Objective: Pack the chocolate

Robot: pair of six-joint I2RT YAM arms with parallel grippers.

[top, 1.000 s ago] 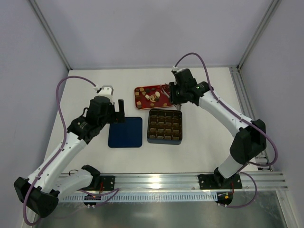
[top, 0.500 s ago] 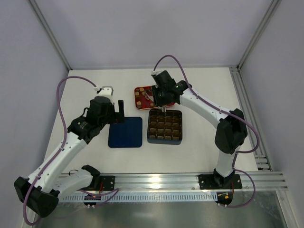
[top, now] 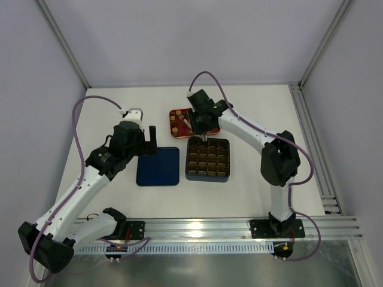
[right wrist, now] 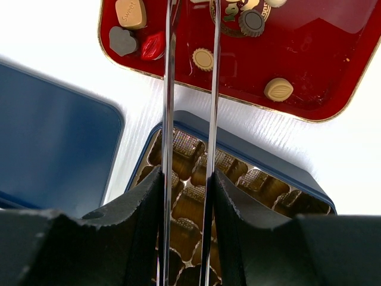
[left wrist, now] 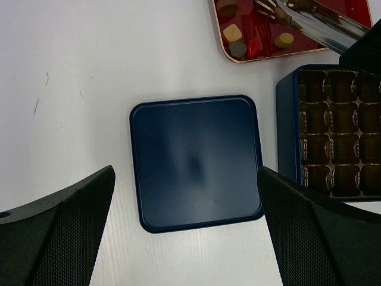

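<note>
The chocolate pieces lie in the red tray [right wrist: 333, 65]: a tan square [right wrist: 130, 13], a grey heart [right wrist: 122, 40], a small round one [right wrist: 203, 59] and a tan oval [right wrist: 278, 89]. My right gripper [right wrist: 187, 179] is shut on metal tongs [right wrist: 169, 89], whose two arms reach over the tray; their tips run past the top edge of the view. It hovers over the far edge of the gridded box [top: 207, 159]. My left gripper [left wrist: 187, 238] is open and empty above the dark blue lid [left wrist: 195, 161].
The blue lid [top: 158, 166] lies flat left of the box. The red tray [top: 177, 112] sits just behind the box. The box's brown cells [left wrist: 342, 131] look unfilled. White tabletop surrounds all three; frame posts stand at the back corners.
My right gripper has swung left with the tongs, from the tray's right side to over its middle. The left arm has not moved.
</note>
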